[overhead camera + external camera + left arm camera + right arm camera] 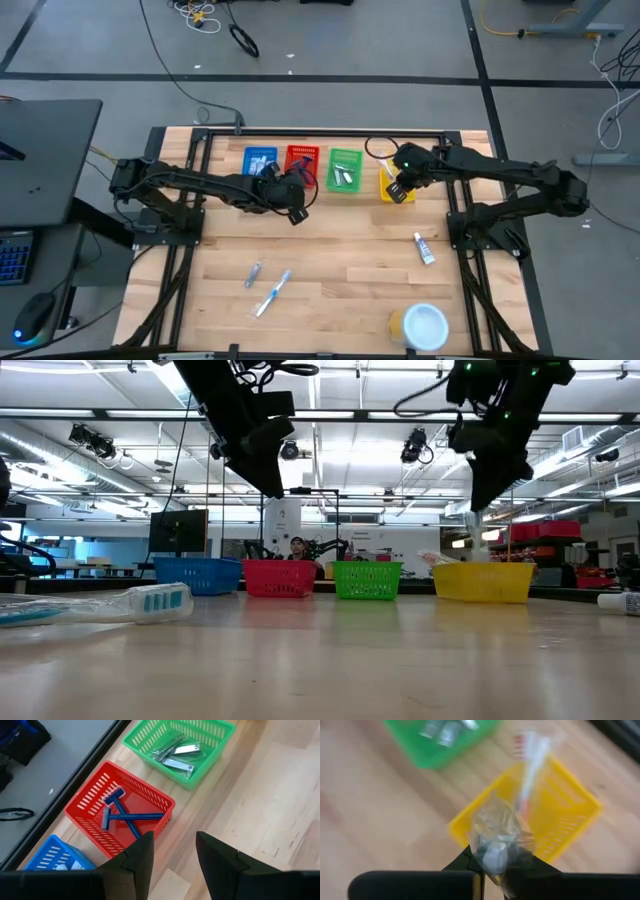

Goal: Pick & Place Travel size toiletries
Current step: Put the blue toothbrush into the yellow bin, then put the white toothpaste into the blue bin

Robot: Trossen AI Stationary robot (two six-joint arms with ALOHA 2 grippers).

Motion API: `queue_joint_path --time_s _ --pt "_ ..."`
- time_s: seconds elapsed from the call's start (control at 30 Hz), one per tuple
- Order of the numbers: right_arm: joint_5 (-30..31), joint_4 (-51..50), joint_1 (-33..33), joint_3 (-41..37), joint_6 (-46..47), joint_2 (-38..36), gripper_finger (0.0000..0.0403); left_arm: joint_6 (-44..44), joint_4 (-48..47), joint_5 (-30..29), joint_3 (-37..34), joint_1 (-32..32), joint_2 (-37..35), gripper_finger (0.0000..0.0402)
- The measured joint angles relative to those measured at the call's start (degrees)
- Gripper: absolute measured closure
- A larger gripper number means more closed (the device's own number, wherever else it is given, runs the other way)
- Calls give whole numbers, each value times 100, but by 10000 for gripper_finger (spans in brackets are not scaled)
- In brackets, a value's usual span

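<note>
My right gripper (492, 862) is clamped on a wrapped toothbrush (530, 765), dangling over the yellow basket (396, 190). Left gripper (172, 857) is open w/ nothing in it, just above the red basket (85, 812) w/ razors (120, 812).

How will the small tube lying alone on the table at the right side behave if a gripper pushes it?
The small white-and-blue tube looks round and lies flat on the bare wooden table, so it may roll. It looks small, so probably light. Its smooth surface could slip between fingers.
</note>
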Motion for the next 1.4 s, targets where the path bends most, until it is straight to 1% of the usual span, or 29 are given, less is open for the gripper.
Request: queue_joint_path --time_s 0.1,0.3,0.43,0.6,0.7,0.8,0.93,0.97,1.03,1.1,1.17,1.27,1.33,1.4 --pt "122 -44 -320 0 -265 224 367 -16 2 0 0 3 0 248" --pt "-624 13 -859 0 -1161 735 360 -20 1 2 0 3 -1 248" --pt "-703 102 -1064 0 -1701 1031 333 33 0 2 0 3 0 248" --pt "-433 744 -1151 0 -2112 1129 295 44 -2 2 0 3 0 248" --pt "-426 1207 -1199 0 -2239 1129 280 49 -19 3 0 3 0 248" --pt "-431 1467 -1235 0 -2274 1129 273 49 -64 4 0 3 0 248" --pt "51 1474 -1246 0 -2201 1125 271 25 -181 25 0 3 0 248" --pt "75 1494 -1245 0 -2170 1125 271 24 -235 26 0 3 0 248" --pt "-71 1531 -1195 74 -2122 1125 271 24 -326 31 -2 3 0 248" --pt "-386 1890 -1079 165 -2111 1123 271 163 -418 144 -2 3 0 248" --pt "-741 2387 -930 184 -2120 1119 271 374 -506 412 -2 3 0 249" --pt "-1318 3105 -656 184 -2399 1119 270 298 -639 851 -2 3 0 249" --pt "-1494 3377 -426 184 -2516 1120 269 157 -906 1054 -3 -4 0 249" --pt "-1505 3523 -170 184 -2539 1121 267 49 -1202 1023 -6 -23 0 249"
